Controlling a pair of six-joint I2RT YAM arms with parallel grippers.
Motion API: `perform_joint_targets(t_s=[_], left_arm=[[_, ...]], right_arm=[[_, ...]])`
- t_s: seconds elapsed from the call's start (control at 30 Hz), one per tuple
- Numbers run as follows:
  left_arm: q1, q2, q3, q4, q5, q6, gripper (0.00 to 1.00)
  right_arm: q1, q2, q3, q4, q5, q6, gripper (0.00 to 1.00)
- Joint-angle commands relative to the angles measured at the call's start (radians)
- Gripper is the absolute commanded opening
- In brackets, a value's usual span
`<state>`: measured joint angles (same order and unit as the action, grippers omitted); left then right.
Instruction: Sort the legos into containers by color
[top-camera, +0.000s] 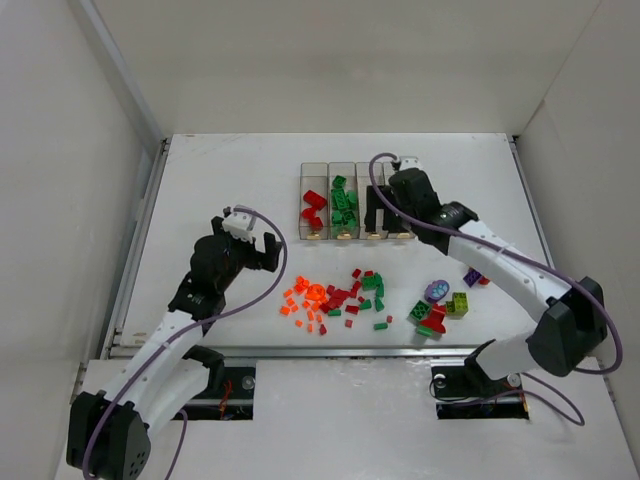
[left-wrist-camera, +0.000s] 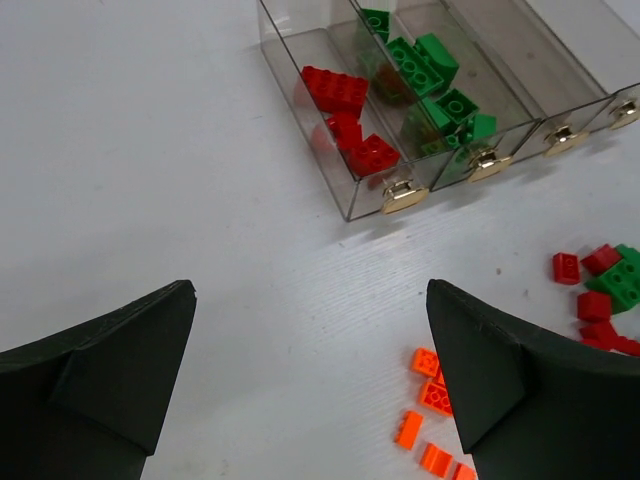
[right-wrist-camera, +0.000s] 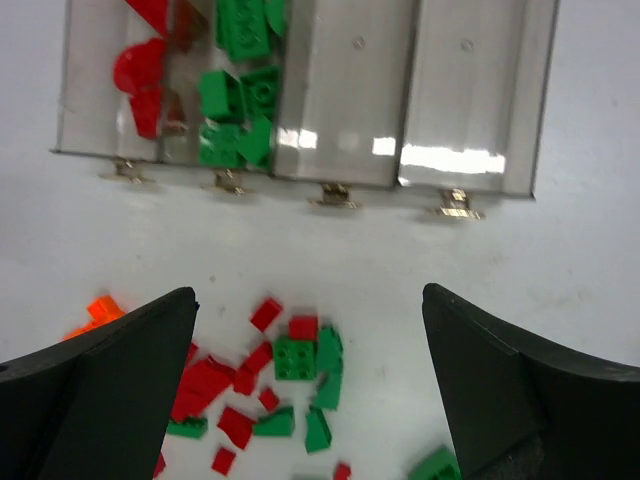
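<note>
Four clear bins (top-camera: 302, 200) stand joined in a row at the far middle of the counter (top-camera: 220, 180). The leftmost holds red bricks (left-wrist-camera: 345, 90), at least three visible. The second holds green bricks (left-wrist-camera: 420, 65), roughly six, though they overlap too much for a firm count. The third and fourth show nothing inside in the right wrist view.

All loose bricks (top-camera: 380, 300) lie on the counter on the near side of the bins. At the left are orange bits (top-camera: 308, 298), about a dozen and too small to count exactly. In the middle is a mixed red-and-green heap (top-camera: 360, 290), not countable. To the right, a smaller group includes two purple pieces (top-camera: 437, 290) and one lime-yellow brick (top-camera: 458, 303).

Two hands, neither holding anything. The left hand (left-wrist-camera: 310, 300) has its fingers spread wide over bare counter, to the left of the leftmost bin and the orange bits. The right hand (right-wrist-camera: 308, 295) has its fingers spread wide above the near ends of the bins, the heap just nearer.

Judgement: the step in hand is the next pick. Take one brick from the edge of a group, straddle it squarely and close only once the fingers are down beside it. Orange suits the left hand and belongs in an unused bin. Five colours against four bins needs a decision.
</note>
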<state>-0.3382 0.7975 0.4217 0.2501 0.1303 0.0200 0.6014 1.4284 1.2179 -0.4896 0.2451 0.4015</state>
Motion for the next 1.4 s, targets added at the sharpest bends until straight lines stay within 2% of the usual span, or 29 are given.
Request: perform_joint_targets(t_s=[0.0,0.17,0.33,0.53,0.67,0.97,1.03,1.1,1.13,1.27,1.37], left_arm=[[0.004,0.014,-0.021,0.152,0.058,-0.118,1.0],[0.013,0.068,-0.031,0.199,0.101,-0.225,1.0],[0.013,0.103,-0.04,0.23,0.112,-0.226,1.0],[0.013,0.103,-0.003,0.173,0.123,-0.177,1.0],[0.013,0.132,0.068,0.075,0.098,-0.146,1.0],[-0.059,0.132,0.222,-0.073,0.049,0.038,1.0],[-0.07,0.132,0.256,-0.113,0.049,0.116,1.0],[-0.09,0.132,0.296,-0.143,0.124,0.193,1.0],[-0.09,0.132,0.305,-0.161,0.159,0.289,1.0],[-0.125,0.163,0.325,-0.271,0.311,0.464,1.0],[-0.125,0.206,0.345,-0.317,0.377,0.503,1.0]], right_arm=[[-0.003,-0.14,-0.041,-0.027,0.074,0.088,0.99],[-0.003,-0.215,-0.041,-0.118,0.105,0.143,0.99],[0.006,-0.315,-0.112,-0.127,0.117,0.197,0.99],[0.006,-0.416,-0.175,-0.145,0.08,0.238,0.99],[0.029,-0.441,-0.185,-0.187,0.059,0.276,0.99],[0.09,-0.474,-0.185,-0.253,0.05,0.309,0.99],[0.1,-0.459,-0.196,-0.292,0.03,0.309,0.99],[0.1,-0.444,-0.209,-0.32,0.029,0.309,0.99],[0.112,-0.428,-0.222,-0.342,0.04,0.321,0.99],[0.132,-0.419,-0.276,-0.317,0.04,0.342,0.99],[0.141,-0.408,-0.31,-0.267,0.004,0.342,0.99]])
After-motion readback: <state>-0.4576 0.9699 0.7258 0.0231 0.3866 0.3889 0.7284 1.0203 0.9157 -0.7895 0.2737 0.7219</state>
